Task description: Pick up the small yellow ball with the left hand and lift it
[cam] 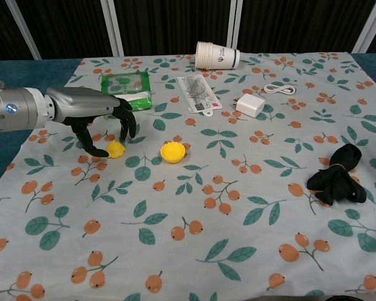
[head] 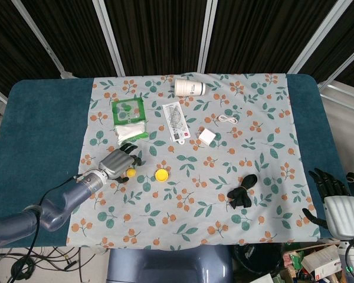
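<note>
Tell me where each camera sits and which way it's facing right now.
Head view: high above the near edge, looking steeply down on the table; shows the left hand with its forearm and the right hand.
Chest view: low, looking forward across the cloth; only the left hand shows.
Shared: left hand over the small yellow ball, yellow cap, paper cups.
</note>
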